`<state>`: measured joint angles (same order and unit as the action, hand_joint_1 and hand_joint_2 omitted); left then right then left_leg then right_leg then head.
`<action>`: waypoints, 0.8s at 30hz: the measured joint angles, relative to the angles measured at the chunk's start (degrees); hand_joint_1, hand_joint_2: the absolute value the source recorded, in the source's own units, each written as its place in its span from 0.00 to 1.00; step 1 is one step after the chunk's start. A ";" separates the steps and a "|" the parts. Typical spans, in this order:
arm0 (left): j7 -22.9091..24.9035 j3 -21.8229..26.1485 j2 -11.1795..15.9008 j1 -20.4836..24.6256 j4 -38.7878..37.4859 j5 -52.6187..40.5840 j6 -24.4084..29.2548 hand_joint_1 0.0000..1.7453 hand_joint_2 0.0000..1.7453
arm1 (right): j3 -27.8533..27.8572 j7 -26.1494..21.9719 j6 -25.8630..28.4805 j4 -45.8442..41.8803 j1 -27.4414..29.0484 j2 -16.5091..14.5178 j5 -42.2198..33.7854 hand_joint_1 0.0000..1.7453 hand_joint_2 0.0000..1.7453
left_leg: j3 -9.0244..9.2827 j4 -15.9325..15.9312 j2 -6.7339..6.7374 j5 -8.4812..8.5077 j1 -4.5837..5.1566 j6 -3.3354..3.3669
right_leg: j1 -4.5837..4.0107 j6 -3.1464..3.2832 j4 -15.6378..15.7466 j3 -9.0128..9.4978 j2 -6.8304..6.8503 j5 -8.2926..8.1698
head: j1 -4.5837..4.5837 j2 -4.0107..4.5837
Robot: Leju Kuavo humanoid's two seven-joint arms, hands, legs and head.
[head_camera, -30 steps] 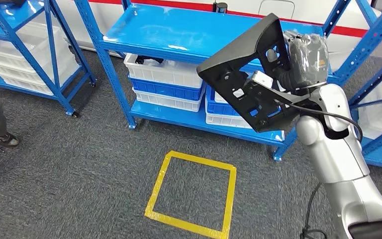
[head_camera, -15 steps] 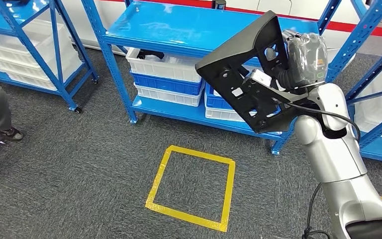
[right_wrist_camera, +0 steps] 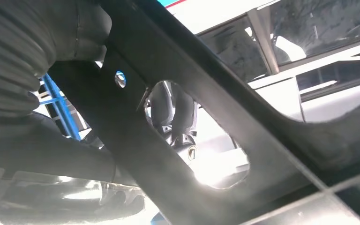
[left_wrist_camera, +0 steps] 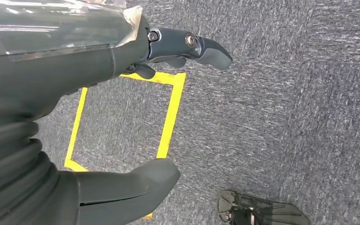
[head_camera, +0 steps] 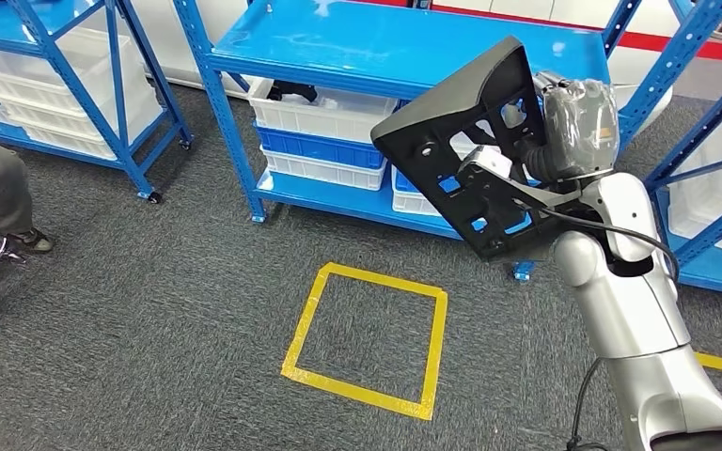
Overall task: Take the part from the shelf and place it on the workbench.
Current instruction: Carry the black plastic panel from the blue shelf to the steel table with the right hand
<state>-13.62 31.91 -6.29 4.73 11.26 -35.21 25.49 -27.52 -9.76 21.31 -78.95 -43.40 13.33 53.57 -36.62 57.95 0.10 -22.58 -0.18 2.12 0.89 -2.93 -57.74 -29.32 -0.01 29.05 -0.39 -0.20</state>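
Observation:
The part [head_camera: 470, 141] is a large flat black plastic panel with several cut-outs, held up tilted in front of the blue shelf [head_camera: 376, 47]. My right hand [head_camera: 564, 127] grips it at its far edge, fingers reaching through a cut-out [right_wrist_camera: 178, 112]. The same black part [right_wrist_camera: 178, 154] runs close across the right wrist view. My left hand [left_wrist_camera: 136, 126] hangs over the grey carpet, its thumb [left_wrist_camera: 136, 185] and fingers [left_wrist_camera: 201, 47] apart with nothing between them.
Yellow tape marks a square [head_camera: 367, 338] on the carpet ahead. White and blue bins [head_camera: 324, 127] sit on the lower shelf level. A second blue rack [head_camera: 66, 85] stands at left, a third [head_camera: 714, 160] at right. A person's leg and shoe [head_camera: 0, 202] are at the left edge.
The whole view has shifted: shelves and yellow square sit slightly higher and to the right, so the camera moved. My right hand still holds the part, now a little lower in the picture.

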 joint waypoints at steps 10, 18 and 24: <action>0.08 0.00 0.16 -0.04 0.00 -0.23 0.00 0.00 1.00 | 0.17 0.12 -0.18 -0.21 0.51 -0.45 0.55 1.00 1.00 | -5.18 15.98 -0.23 -9.62 -0.54 -2.15 | 0.28 3.31 -0.05 -3.78 0.01 -3.23 | -0.70 0.00; -0.04 -0.04 0.29 0.14 0.04 -1.08 0.24 0.00 1.00 | 1.57 0.23 -0.63 -1.14 0.67 -0.65 0.98 1.00 1.00 | 5.45 -0.47 -0.20 -4.71 0.31 0.11 | -0.14 1.45 0.51 -4.62 0.08 -4.93 | -0.73 0.00; -0.27 -0.03 0.14 0.10 0.04 -1.45 0.29 0.00 1.00 | 3.55 -0.49 -0.34 -1.46 1.29 -1.09 -1.62 1.00 1.00 | 5.04 -2.03 -0.25 -3.06 0.99 0.07 | -0.72 1.40 2.35 -4.72 0.07 -6.50 | -0.17 0.00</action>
<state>-13.89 31.88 -6.15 4.83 11.30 -36.66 25.78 -23.97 -10.25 20.97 -80.42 -42.12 12.25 51.95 -31.58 55.92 -0.15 -25.64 0.81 2.19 0.17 -1.53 -55.39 -34.04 0.07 22.56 -0.57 -0.20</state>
